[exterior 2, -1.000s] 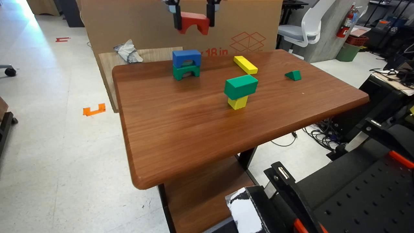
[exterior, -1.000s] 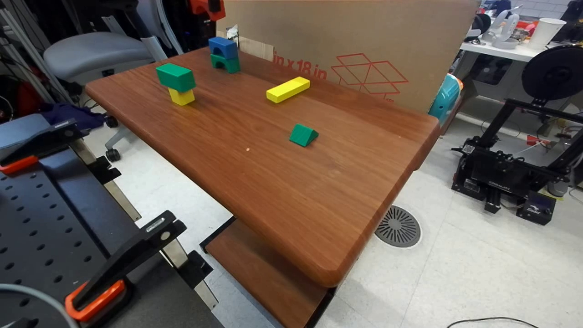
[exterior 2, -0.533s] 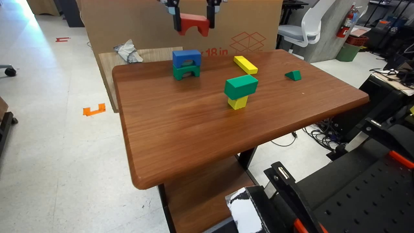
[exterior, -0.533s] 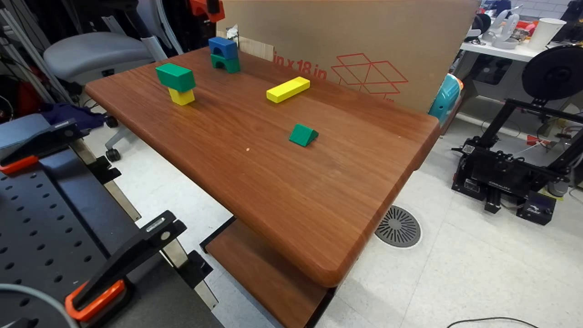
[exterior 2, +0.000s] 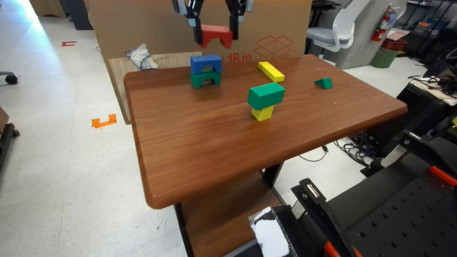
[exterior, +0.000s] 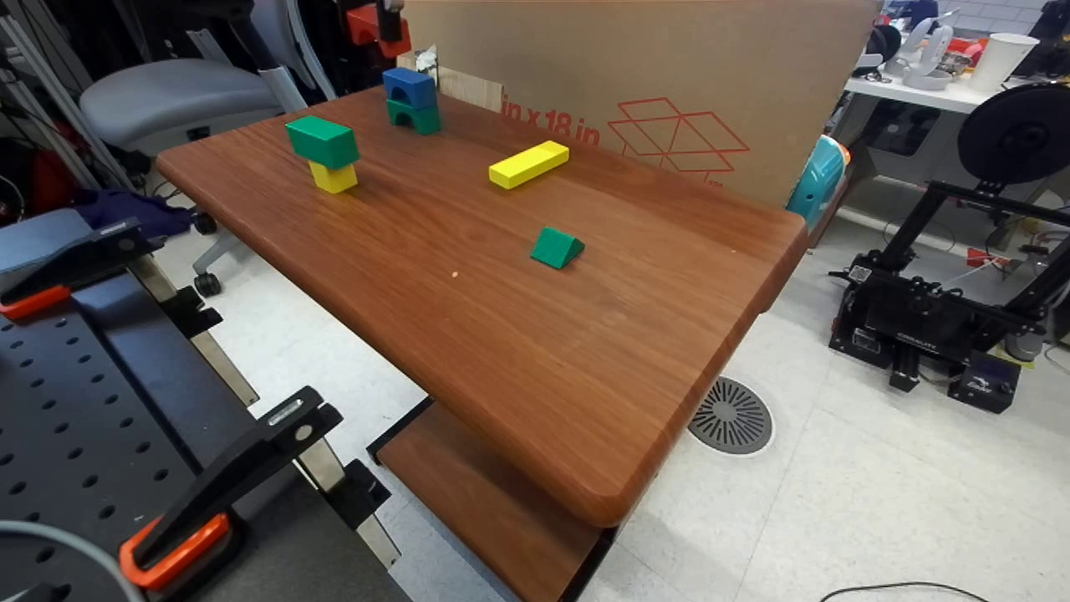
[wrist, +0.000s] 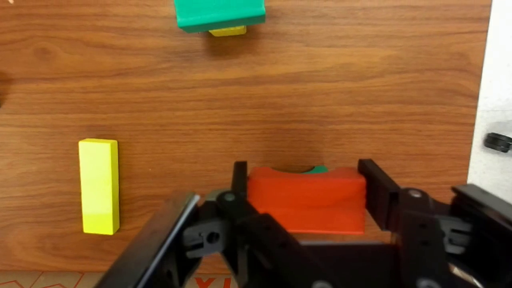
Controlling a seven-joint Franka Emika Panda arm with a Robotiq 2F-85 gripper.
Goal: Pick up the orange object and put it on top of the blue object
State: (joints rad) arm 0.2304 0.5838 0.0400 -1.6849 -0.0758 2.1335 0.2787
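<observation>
Hand (exterior 2: 216, 35) + orange-red bridge block (exterior 2: 216, 31) a bit lower than in earlier frame; not set down yet

Same drop shows in both exterior views; other blocks look unmoved.

In an exterior view, hand grasps that block btwn its fingers (exterior 2: 197, 35), notch down. It hangs above & apart from the blue bridge block (exterior 2: 206, 60), which rests on a green bridge block (exterior 2: 206, 76) near the far edge of the bench (exterior 2: 192, 135).

In an exterior view w/ the yellow bar (exterior: 528, 165) mid-bench, hand is mostly cut off at top edge; the held block shows up & left of the blue one. Green rect. block (exterior: 323, 142) on small yellow block (exterior: 334, 177), plus green wedge (exterior: 556, 248), stand apart; prob. not needed.

Wrist view: held block sits btwn both fingers, seen from above; a green sliver peeks past its notch, prob. the green bridge block. Blue one hidden, so can't confirm alignment.

Progress, my read: pick-up done, carry approx. done. Left: maybe small pos. tweak, lower onto blue, let go, back off. Blue's already 2nd tier, so a nudge could topple it.
</observation>
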